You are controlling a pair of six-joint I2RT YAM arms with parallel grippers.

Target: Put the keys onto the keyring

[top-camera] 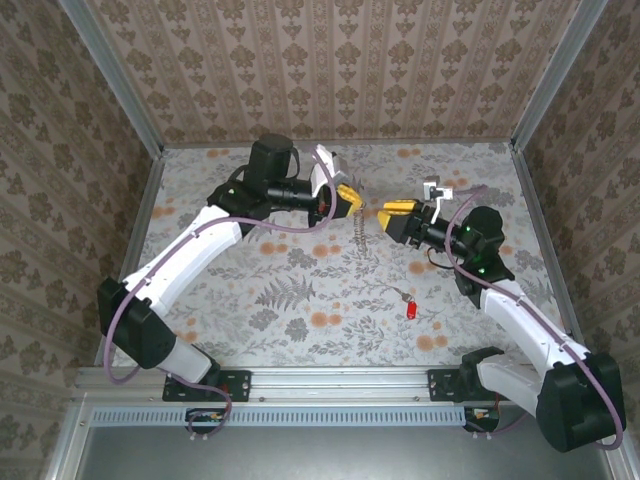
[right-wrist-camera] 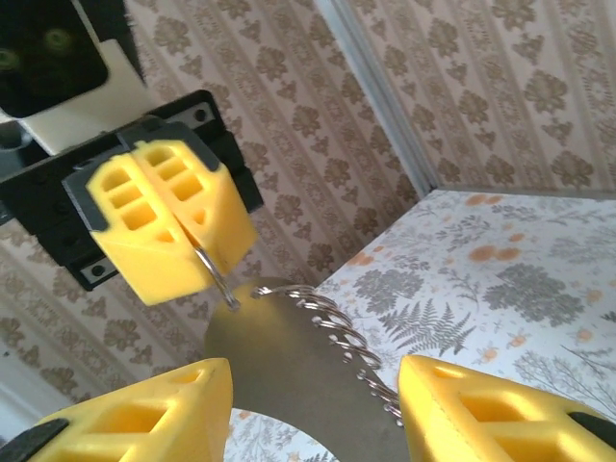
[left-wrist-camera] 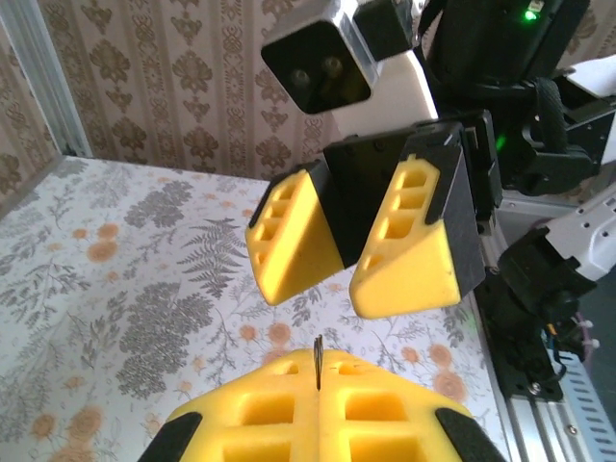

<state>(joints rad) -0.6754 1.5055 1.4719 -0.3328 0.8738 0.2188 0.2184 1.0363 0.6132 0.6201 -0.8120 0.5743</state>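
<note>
The left gripper (left-wrist-camera: 318, 371), its blocky yellow fingers lowest in its own wrist view, had its jaws pressed together on a thin dark sliver of metal standing up at the seam. From the right wrist view that sliver was a loop of silvery wire at the top of the flat brownish-grey keyring (right-wrist-camera: 289, 371), which had a coil of the same wire along its edge. The keyring hung tilted from this pinch, above the floral-patterned table top (top-camera: 300, 300). The right gripper (left-wrist-camera: 332, 294), with matching yellow fingers, faced the left one across the keyring. Its jaws were spread, still short of the keyring's flat body, so it held nothing. The small silvery metal key with a bright red plastic end (top-camera: 408, 306) lay flat on the table top. It was well apart from the keyring, nearer the arm bases and off to the keyring's right, just beside the right arm's white forearm (top-camera: 520, 310). Neither gripper was touching it.
</note>
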